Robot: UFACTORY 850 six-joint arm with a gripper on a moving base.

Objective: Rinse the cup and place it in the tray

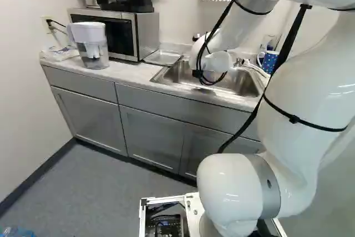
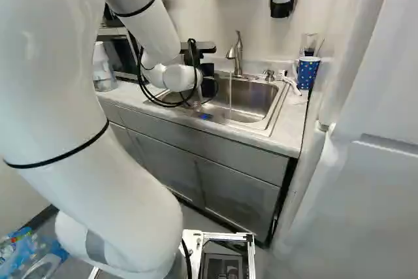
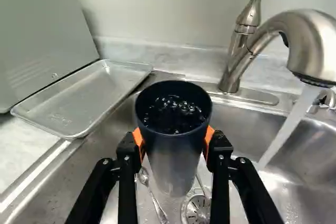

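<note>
In the right base view my gripper (image 2: 209, 83) is partly visible over the sink's near left part, largely hidden by the wrist. From the wrist view, the gripper (image 3: 174, 141) has its orange pads pressed on opposite sides of a dark cup (image 3: 172, 167). The cup is upright above the sink basin, with bubbly liquid inside. Water (image 3: 286, 132) runs from the faucet (image 3: 310, 40) into the basin, beside the cup and apart from it. On the counter beside the sink, a shallow metal tray (image 3: 84, 98) lies with nothing on it.
A spoon (image 3: 156, 200) lies in the sink near the drain (image 3: 198, 211). The microwave (image 1: 108, 31) stands by the tray, with a water pitcher (image 1: 92, 45) in front. A blue dotted cup (image 2: 307, 72) is at the sink's far right. White fridge-like doors (image 2: 366, 161) border the right side.
</note>
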